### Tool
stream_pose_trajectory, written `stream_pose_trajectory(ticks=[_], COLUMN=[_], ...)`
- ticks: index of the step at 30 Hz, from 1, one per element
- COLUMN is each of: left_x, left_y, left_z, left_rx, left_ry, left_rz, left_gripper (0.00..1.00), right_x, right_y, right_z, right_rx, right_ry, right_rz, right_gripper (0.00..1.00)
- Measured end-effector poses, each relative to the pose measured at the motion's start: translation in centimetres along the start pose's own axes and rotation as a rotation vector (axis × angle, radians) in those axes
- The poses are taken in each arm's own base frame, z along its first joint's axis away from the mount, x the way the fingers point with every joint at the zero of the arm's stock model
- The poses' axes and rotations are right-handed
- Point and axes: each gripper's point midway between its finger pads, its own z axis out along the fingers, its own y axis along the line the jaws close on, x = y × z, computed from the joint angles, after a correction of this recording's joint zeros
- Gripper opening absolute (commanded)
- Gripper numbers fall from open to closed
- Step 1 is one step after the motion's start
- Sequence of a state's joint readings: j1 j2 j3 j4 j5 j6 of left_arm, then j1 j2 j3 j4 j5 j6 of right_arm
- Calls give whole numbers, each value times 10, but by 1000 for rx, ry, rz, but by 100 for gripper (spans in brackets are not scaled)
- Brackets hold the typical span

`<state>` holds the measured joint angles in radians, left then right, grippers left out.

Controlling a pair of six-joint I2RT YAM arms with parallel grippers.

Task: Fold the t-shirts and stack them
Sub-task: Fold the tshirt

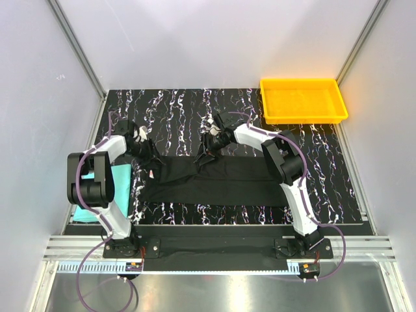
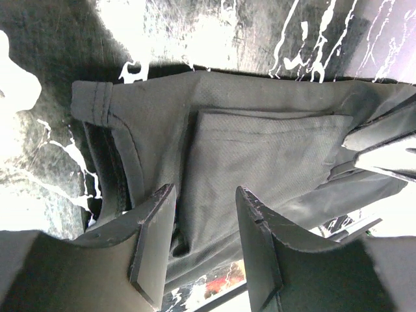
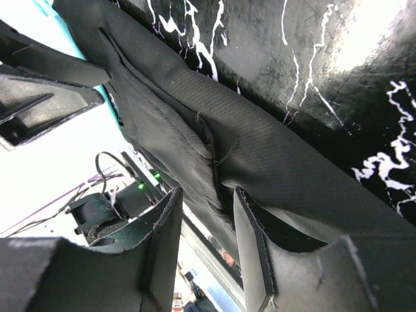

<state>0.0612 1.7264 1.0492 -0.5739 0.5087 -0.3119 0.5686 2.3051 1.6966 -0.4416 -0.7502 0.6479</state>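
The black shirt (image 1: 214, 182) lies as a long folded band across the middle of the marbled table (image 1: 338, 169), in front of both arm bases. The left gripper (image 1: 151, 160) is open at the band's far left corner, its fingers (image 2: 153, 240) apart. The right gripper (image 1: 203, 158) is open over a bunched fold on the far edge. The teal shirt (image 1: 84, 211) lies at the table's left edge, partly under the left arm. A yellow tray (image 1: 303, 100) sits at the far right.

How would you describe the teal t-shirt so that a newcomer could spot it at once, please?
Start at the black marbled table and go to its near left corner, beside the left arm's base. The teal t-shirt lies there, partly hidden by the arm. Its bright turquoise sets it apart from the long black t-shirt spread across the middle.
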Motion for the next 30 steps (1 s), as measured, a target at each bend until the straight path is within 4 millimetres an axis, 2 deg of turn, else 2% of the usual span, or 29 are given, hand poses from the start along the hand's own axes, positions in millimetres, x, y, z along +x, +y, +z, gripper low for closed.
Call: stream_pose_trajectory(ticks=[7, 12, 15, 19, 22, 24, 27, 30], left_x=[1, 5, 9, 3, 1, 5, 15, 27], left_y=[2, 2, -3, -26, -42, -51, -63, -73], left_z=[5, 3, -8, -37, -52, -53, -37, -12], left_rx=[-1, -1, 5, 38, 65, 80, 96, 105], left_ry=[17, 17, -3, -93, -141, -139, -86, -15], left_rz=[-11, -13, -11, 31, 58, 71, 84, 94], left_gripper=[42, 43, 46, 47, 45, 42, 40, 38], right_x=[-2, -4, 3, 19, 33, 44, 51, 48], right_y=[6, 10, 6, -2, -6, -12, -32, -74], right_z=[-4, -6, -10, -24, -42, -59, -95, -144], right_rx=[-1, -2, 18, 79, 121, 147, 192, 261], right_ry=[-1, -2, 5, 23, 20, 2, -56, -174], right_rz=[-11, -23, -33, -39, -39, -29, 25, 133], right_gripper=[45, 46, 50, 54, 53, 53, 50, 44])
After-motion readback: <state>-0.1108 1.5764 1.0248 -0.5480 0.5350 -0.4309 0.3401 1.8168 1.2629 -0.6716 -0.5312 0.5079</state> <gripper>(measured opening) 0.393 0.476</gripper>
